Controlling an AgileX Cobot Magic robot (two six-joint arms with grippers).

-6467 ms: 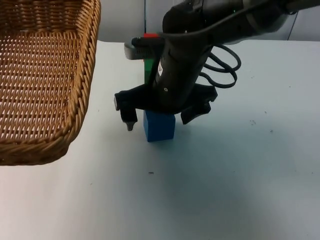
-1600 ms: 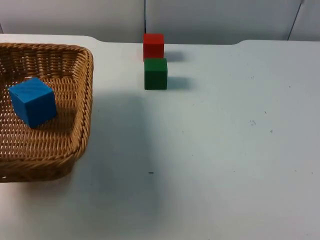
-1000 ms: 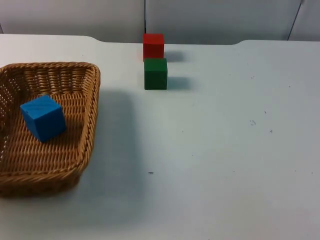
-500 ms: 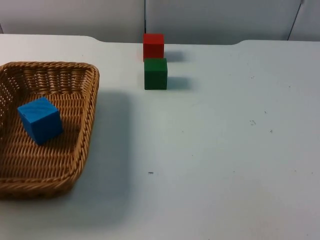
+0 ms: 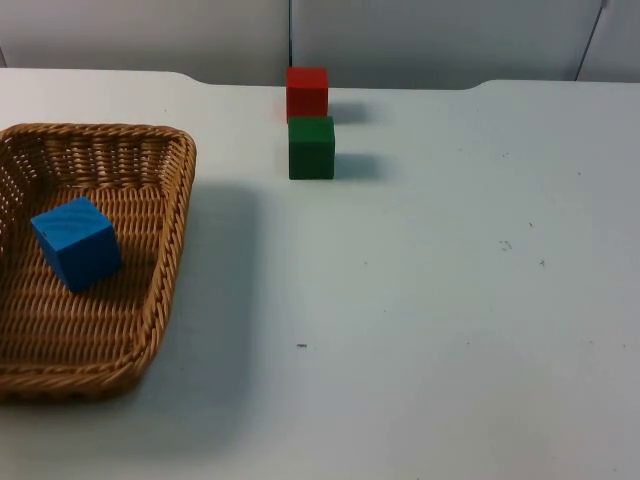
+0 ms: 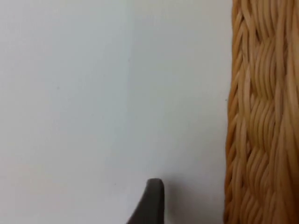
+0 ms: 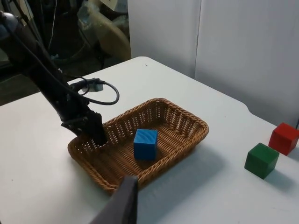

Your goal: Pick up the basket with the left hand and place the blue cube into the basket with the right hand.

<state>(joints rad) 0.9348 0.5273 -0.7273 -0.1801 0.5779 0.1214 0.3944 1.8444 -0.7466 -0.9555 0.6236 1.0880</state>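
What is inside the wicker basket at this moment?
The blue cube lies inside the basket, on its woven floor. The left gripper is at the basket's rim. The floor under the cube is covered.

No text, label, brand, number or sign can be read anywhere in these views. The wicker basket [image 5: 170,250], the blue cube [image 5: 76,243], the green cube [image 5: 311,147] and the red cube [image 5: 307,92] all have plain faces, and the white table [image 5: 450,300] carries only a few small dark specks, none of them lettering
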